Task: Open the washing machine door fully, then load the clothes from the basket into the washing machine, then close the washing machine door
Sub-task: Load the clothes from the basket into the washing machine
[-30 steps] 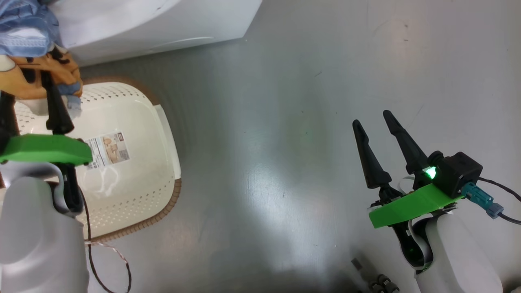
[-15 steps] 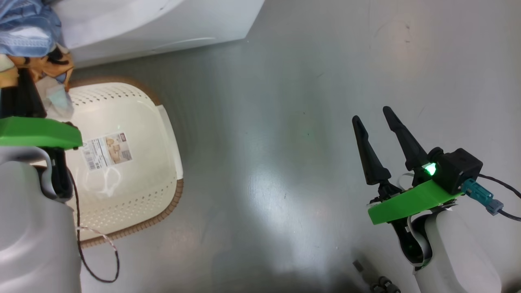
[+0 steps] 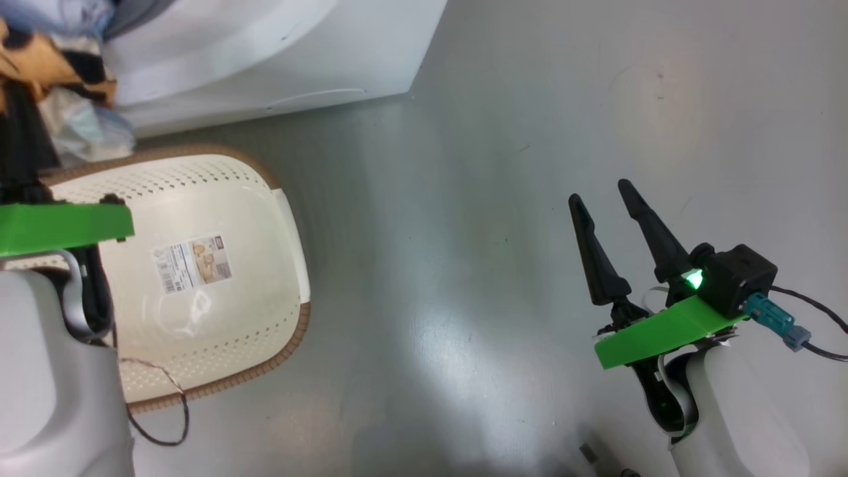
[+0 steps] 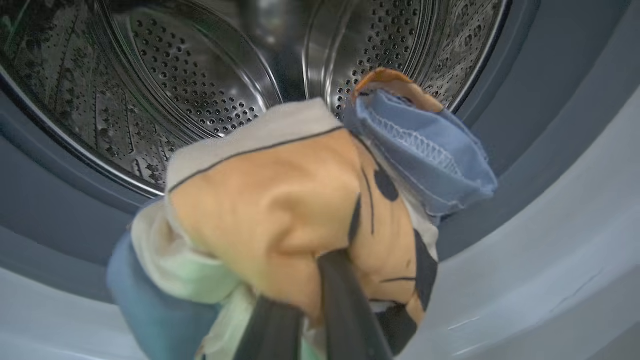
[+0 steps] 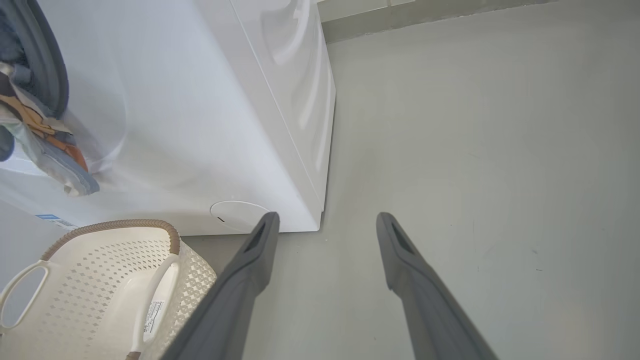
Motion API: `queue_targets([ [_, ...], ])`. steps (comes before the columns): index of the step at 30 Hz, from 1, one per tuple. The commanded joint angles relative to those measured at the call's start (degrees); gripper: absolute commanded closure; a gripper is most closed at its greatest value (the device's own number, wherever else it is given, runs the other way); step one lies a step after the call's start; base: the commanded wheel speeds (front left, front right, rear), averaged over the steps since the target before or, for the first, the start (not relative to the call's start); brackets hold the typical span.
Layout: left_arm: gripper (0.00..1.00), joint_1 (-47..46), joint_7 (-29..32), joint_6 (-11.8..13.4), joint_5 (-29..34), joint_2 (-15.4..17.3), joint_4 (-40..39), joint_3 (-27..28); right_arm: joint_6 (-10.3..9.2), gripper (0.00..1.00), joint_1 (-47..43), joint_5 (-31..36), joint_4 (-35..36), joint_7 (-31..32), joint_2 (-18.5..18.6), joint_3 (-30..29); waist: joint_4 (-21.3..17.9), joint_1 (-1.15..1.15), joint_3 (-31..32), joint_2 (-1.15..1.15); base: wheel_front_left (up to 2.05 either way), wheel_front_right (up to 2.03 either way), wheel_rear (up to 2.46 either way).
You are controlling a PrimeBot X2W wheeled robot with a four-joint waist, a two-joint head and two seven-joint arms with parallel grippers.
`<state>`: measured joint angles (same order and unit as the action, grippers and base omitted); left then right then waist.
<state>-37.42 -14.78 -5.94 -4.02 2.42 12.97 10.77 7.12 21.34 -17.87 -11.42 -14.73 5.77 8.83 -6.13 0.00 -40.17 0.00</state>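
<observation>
Since 1 second ago the left tool (image 4: 315, 305) has clamped shut on the clothes (image 4: 280, 200) and lifted them clear of the basket (image 3: 218, 179), up to the mouth of the washing machine (image 5: 200, 125); the head camera has shifted too. The white machine stands on the grey floor (image 3: 497, 199). The left wrist view alone looks into its steel drum (image 4: 200, 75), ringed by the grey-blue gasket (image 4: 530, 90), with the bundle held just in front of the opening. The right wrist view alone shows the round filter cap (image 5: 239, 215) low on the front. The basket sits on the floor just before the machine, a label sticker (image 3: 192, 264) on its bottom. The right tool (image 3: 599, 191) hovers well apart, its 2 fingers spread.
</observation>
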Motion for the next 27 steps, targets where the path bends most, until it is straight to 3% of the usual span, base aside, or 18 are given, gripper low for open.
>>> queue_targets([
  [1, 1.00, 1.57, -0.22, 0.73, 1.67, 2.14, -3.67, 0.68, 0.36, 0.00, -1.50, -0.64, 0.75, -0.27, -0.41, 1.66, -0.03, 0.00, 0.59, 0.00, 0.00, 0.00, 0.00],
  [8, 1.00, -3.28, -0.22, 0.50, 2.30, 4.31, -2.12, -0.12, 0.36, 0.00, -1.60, -1.00, 0.66, -0.27, -0.48, 2.08, -0.46, 0.00, 0.96, 0.00, 0.00, 0.00, 0.00],
  [18, 1.00, -18.85, 3.21, -0.13, 1.95, 9.04, 8.64, -1.67, 0.36, 0.00, -1.46, -1.59, 0.68, -0.27, -0.43, 1.71, -1.72, 0.00, -0.56, 0.00, 0.00, 0.00, 0.00],
  [27, 1.00, -29.18, 6.10, -0.71, -0.46, 11.14, 20.67, -2.41, 0.36, 0.00, -1.51, -1.63, 1.23, -0.27, -0.52, 1.18, -2.06, 0.00, -3.71, 0.00, 0.00, 0.00, 0.00],
])
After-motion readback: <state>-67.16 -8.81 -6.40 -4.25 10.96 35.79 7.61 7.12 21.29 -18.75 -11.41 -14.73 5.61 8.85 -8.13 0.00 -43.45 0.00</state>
